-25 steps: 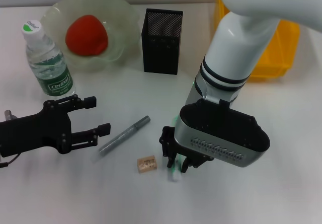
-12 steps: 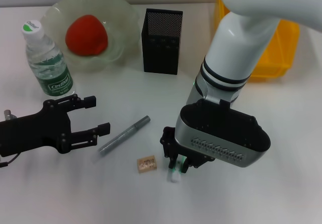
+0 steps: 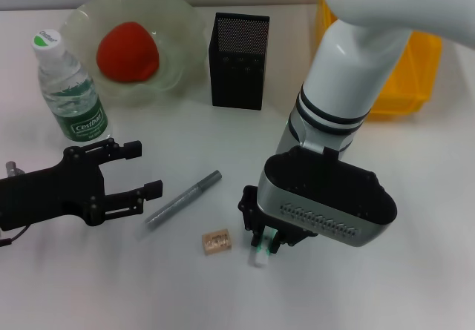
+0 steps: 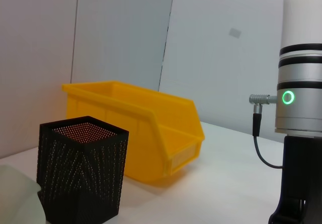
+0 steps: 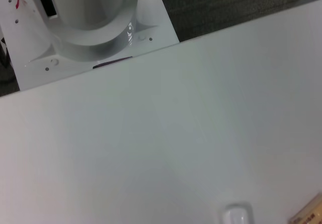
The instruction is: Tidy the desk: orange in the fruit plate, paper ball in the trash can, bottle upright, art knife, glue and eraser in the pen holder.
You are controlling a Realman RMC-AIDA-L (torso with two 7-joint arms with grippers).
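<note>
Glue (image 3: 259, 256) mostly under right gripper (image 3: 260, 233)

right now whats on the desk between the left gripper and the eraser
In the head view, the silver art knife lies slantwise between the open left gripper and the tan eraser; otherwise that stretch of desk is bare.

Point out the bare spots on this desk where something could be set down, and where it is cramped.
Bare white desk lies in front of the yellow plastic bin, and between the black mesh pen holder and the silver art knife. It is crowded near the front: the knife, tan eraser and right gripper on the green-and-white glue stick, with the open left gripper beside them.
</note>
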